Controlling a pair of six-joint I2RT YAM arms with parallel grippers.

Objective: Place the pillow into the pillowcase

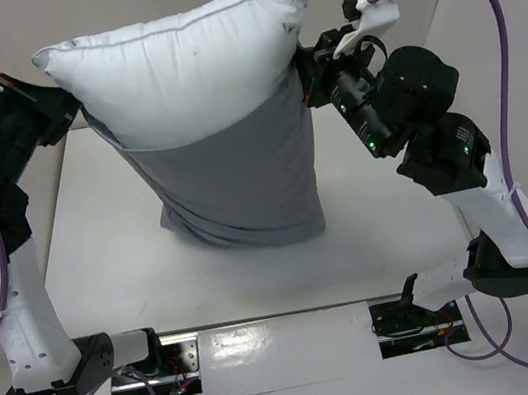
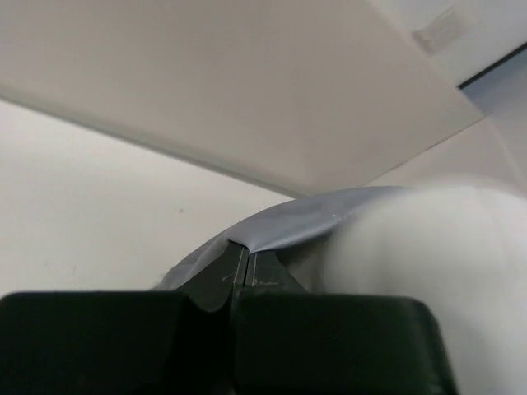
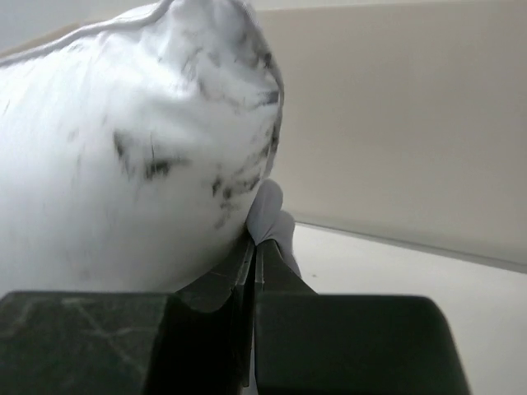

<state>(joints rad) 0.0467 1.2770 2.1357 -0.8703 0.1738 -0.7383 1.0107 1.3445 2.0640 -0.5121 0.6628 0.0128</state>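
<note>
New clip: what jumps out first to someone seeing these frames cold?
At the centre of the top view, the white pillow bulges half out of the grey pillowcase. The left gripper and right gripper pinch the pillowcase's rim at either side, holding it upright.

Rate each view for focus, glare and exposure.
Top external: sharp and evenly lit, with glare on the shiny metal strip between the arm bases. Left wrist: the plump white pillow is a soft blur; the left hand pinching the thin grey pillowcase is nearly black. Right wrist: pillow creases read clearly, but the right hand is underexposed.
</note>
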